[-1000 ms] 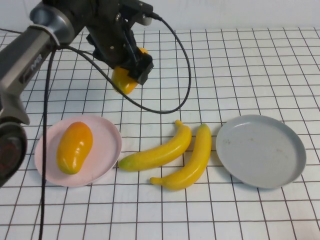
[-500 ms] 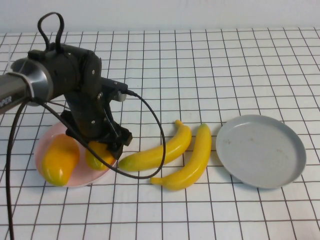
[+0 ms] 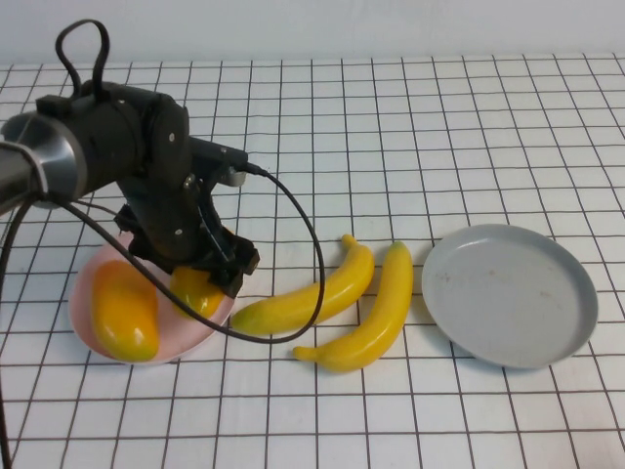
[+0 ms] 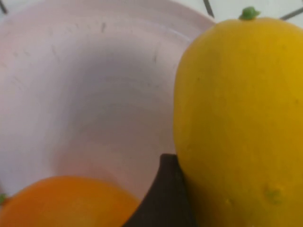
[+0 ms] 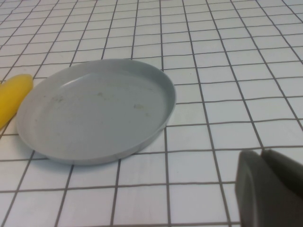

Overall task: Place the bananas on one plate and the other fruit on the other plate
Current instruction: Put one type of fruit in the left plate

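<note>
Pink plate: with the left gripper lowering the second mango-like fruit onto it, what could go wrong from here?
1. The held fruit sits near the pink plate rim on the banana side; released there, it might roll off toward the bananas.
2. The left gripper hangs close to the first fruit and could nudge it when withdrawing.
The right gripper is shut, near the grey plate.

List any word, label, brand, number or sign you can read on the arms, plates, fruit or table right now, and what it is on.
None readable.
Left gripper, over the round pale pink plate, around a plump yellow-orange mango-like fruit: bare black housing.
Right gripper, shut: no marking.
Round grey plate, long curved yellow plastic bananas, white gridded table: no text.
</note>
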You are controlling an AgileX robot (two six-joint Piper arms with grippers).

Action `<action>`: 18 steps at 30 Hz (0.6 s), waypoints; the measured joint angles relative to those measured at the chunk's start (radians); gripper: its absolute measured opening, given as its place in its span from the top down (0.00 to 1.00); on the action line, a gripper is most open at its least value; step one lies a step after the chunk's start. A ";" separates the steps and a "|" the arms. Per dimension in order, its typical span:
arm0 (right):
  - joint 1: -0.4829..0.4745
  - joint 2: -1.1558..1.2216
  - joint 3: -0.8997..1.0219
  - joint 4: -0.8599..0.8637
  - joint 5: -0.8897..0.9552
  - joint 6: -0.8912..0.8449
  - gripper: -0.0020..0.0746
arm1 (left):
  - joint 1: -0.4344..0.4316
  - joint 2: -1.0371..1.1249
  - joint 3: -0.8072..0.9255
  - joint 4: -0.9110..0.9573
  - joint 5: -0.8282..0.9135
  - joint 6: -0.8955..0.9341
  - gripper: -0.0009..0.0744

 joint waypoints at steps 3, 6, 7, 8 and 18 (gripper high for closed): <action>0.000 0.000 0.000 0.000 0.000 0.000 0.99 | 0.000 -0.036 0.000 0.033 -0.007 -0.006 0.23; 0.000 0.000 0.000 0.000 0.000 0.000 0.99 | 0.008 -0.080 0.000 0.056 -0.008 -0.015 0.13; 0.000 0.000 0.000 0.000 0.000 0.000 0.99 | 0.011 -0.095 0.000 0.064 -0.008 -0.015 0.11; 0.000 0.000 0.000 0.000 0.000 0.000 0.99 | 0.012 -0.109 0.000 0.072 -0.008 -0.017 0.10; 0.000 0.000 0.000 0.000 0.000 0.000 0.99 | 0.018 -0.191 0.010 0.042 -0.004 -0.005 0.10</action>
